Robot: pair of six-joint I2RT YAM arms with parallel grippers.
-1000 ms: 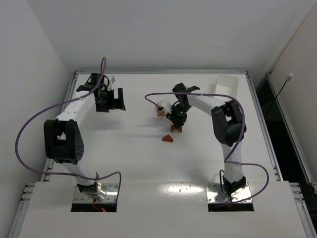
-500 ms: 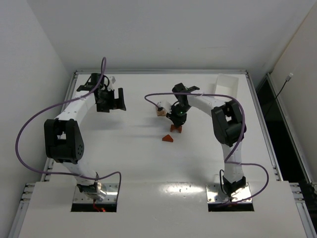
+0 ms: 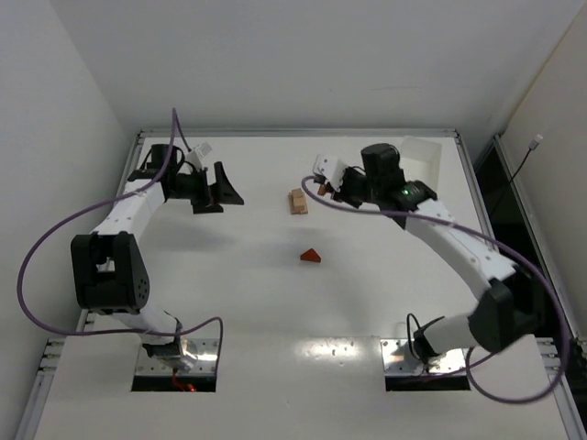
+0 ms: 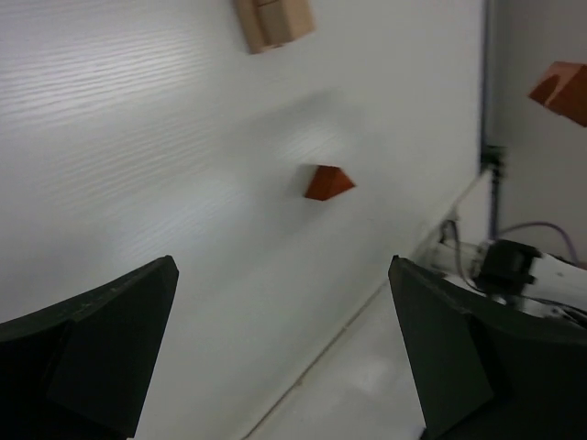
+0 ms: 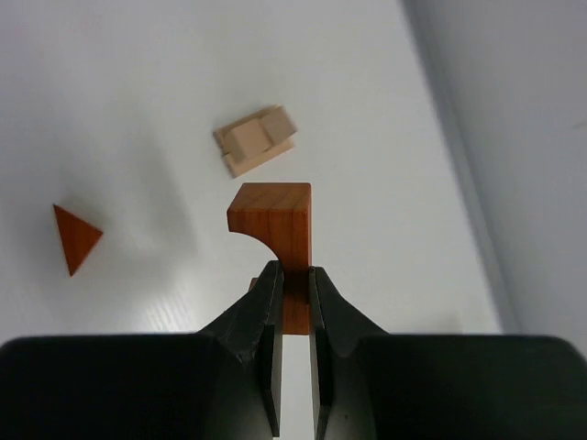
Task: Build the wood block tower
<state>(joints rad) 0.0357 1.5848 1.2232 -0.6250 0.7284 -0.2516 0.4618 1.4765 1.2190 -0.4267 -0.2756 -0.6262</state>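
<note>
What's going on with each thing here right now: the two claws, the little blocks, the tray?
left gripper: open, empty.
right gripper: shut on the notched reddish-brown block.
notched reddish-brown block: held in the air.
tan blocks: stacked, resting on the table, untouched.
triangular wedge: lying alone on the table.
white tray: at the far right corner, inside not visible.

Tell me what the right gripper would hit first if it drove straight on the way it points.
Probably the tan blocks: the right gripper, shut on a reddish-brown block, aims at them, so the held block would touch first. Depth is unclear; it might pass above.
</note>
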